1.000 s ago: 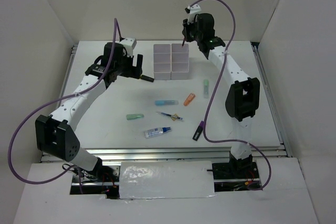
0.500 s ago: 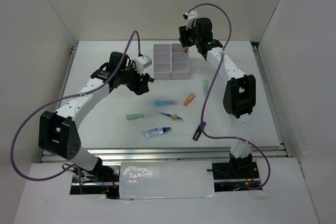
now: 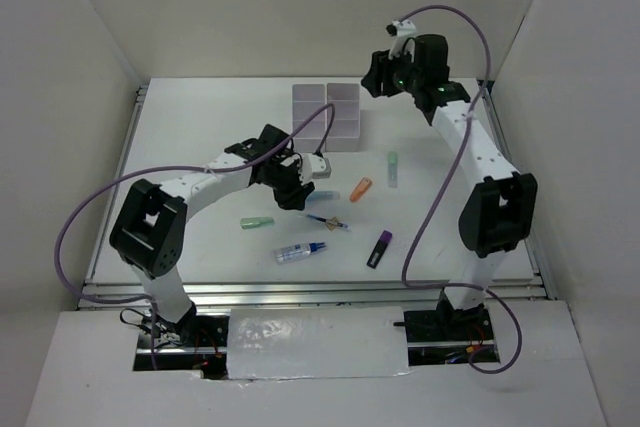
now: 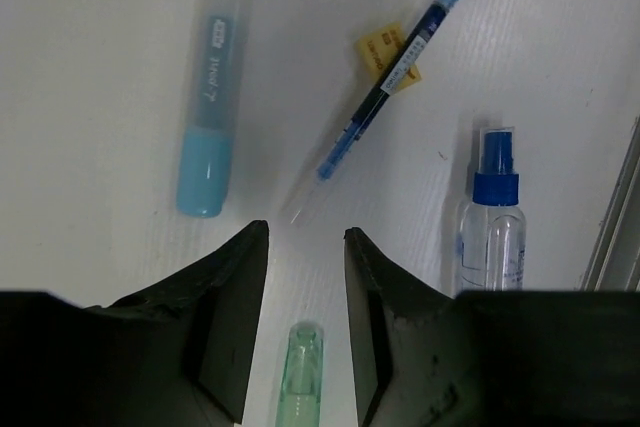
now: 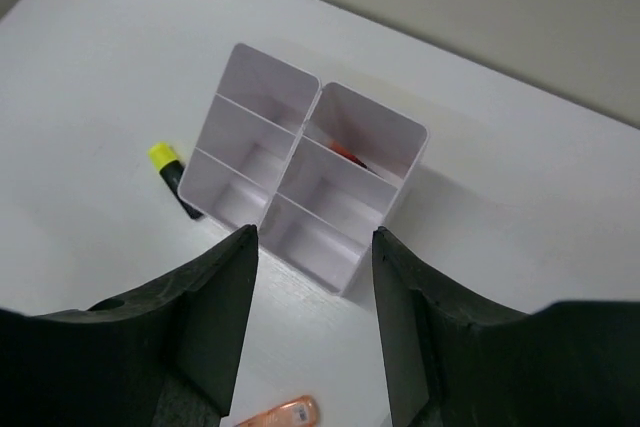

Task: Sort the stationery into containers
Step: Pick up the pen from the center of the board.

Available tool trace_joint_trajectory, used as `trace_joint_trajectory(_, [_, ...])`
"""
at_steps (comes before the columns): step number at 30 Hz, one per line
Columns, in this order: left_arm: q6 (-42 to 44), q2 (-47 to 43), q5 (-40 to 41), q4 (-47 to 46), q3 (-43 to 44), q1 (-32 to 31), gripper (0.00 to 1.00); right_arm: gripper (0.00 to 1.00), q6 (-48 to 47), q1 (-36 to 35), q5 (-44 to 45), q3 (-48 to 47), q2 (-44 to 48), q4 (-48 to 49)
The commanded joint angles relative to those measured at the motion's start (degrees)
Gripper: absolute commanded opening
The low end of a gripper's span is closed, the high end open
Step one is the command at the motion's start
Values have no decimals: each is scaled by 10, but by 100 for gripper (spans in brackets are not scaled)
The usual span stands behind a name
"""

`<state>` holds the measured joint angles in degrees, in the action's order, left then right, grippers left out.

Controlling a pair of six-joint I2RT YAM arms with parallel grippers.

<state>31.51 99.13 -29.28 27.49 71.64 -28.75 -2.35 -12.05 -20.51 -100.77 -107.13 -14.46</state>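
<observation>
The containers [image 3: 327, 115] [image 5: 310, 175], a white grid of bins, stand at the back of the table; a red item [image 5: 346, 154] lies in one far bin. My left gripper [image 3: 296, 195] [image 4: 305, 237] hovers open over the loose stationery: a light-blue marker [image 4: 210, 152], a thin blue pen [image 4: 385, 97] across a tan block [image 4: 384, 51], a white tube with blue cap [image 4: 490, 232] and a green marker [image 4: 300, 377] seen between the fingers, untouched. My right gripper [image 3: 373, 81] [image 5: 315, 247] is open and empty, beside and above the bins.
A yellow-black marker [image 5: 170, 171] lies on the table against the bins' left side. An orange marker [image 3: 361, 189] [image 5: 280, 414], a pale-green marker [image 3: 393, 169] and a purple marker [image 3: 379, 248] lie on the right half. A purple cable [image 3: 300, 142] loops in front of the bins.
My left arm swung from beside the bins to the middle of the table, its jaws narrowing. My right gripper opened and drew back to the right, off the bins.
</observation>
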Motion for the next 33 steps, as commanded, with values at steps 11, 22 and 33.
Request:
trace_joint_trajectory(11, [80,71,19,-15,25,-60,56,56,1,82,-58,200,222,-55])
trace_joint_trajectory(22, [90,106,61,-40,18,-73,57,56,-18,109,-80,235,271,-90])
trace_joint_trajectory(33, [98,106,69,-25,22,-73,12,56,-102,112,-156,239,276,-210])
